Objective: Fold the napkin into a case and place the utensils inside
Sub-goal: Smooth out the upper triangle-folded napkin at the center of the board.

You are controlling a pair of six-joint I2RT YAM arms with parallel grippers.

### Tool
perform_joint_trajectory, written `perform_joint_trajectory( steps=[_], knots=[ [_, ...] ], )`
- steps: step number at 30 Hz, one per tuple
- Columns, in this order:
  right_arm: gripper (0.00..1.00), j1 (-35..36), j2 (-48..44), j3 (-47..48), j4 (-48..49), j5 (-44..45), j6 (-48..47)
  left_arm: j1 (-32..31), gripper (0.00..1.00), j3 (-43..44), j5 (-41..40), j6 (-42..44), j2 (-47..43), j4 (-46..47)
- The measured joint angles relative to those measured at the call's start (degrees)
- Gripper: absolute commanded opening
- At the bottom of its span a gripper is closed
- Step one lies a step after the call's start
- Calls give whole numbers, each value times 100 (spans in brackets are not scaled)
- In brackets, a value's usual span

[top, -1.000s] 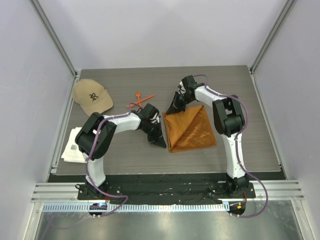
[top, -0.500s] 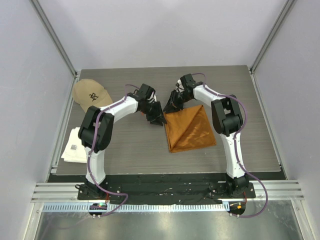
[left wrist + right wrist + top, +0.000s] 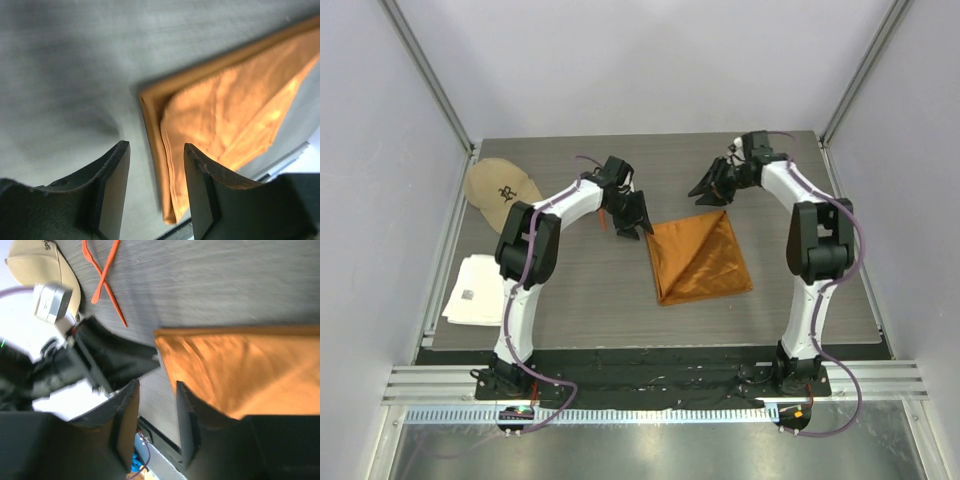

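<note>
Top external view: the table (image 3: 570, 300) is a grey wood-grain board with walls close on the left, far and right sides. The two arms reach over its far half. The left gripper (image 3: 636, 228) hangs just off the napkin's far-left corner, and the left wrist view shows its jaws (image 3: 155, 147) parted a moderate way with nothing between them; only bare table and the cloth's edge show through the gap. The right gripper (image 3: 708, 190) sits beyond the napkin's far corner, apart from the cloth. Its jaws (image 3: 156, 390) stand narrower but plainly apart and are also empty. The napkin (image 3: 700, 255) lies flat a little right of the table's middle, a rust-orange square turned slightly, with a diagonal crease. At its corner the left wrist view shows doubled layers (image 3: 225, 115). Bare board lies open on the near side of the cloth and between it and the left edge. A white towel (image 3: 480, 290) rests at the near-left edge, and a tan cap (image 3: 500, 190) sits in the far-left corner. In the right wrist view the utensils (image 3: 102, 270) lie crossed on bare table between the cap (image 3: 40, 265) and the napkin (image 3: 240, 375), outside the cloth.
</note>
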Motion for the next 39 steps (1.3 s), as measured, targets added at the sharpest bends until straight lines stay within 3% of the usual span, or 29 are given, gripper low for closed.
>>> perform_joint_trajectory(
  steps=[5, 11, 16, 24, 29, 34, 39],
  knots=[
    [23, -332, -614, -769, -37, 37, -286, 2, 46, 446, 24, 33, 407, -63],
    [16, -540, -616, -1176, -153, 46, -584, 7, 35, 708, -26, 37, 592, -68],
    [12, -752, -415, -1137, -116, 42, -804, 35, 22, 713, -59, 42, 625, -101],
    [6, -1043, 387, -922, 133, -15, -977, 68, 15, 852, -109, 160, 719, -280],
    [6, -1150, 562, -876, 216, -131, -981, 70, 17, 892, -98, 214, 741, -326],
    [7, -1187, 455, -927, 328, -216, -892, 70, 42, 1060, -76, 321, 778, -492],
    [7, -1185, 170, -1095, 439, -306, -800, 76, 48, 1246, -275, 522, 754, -767]
  ],
)
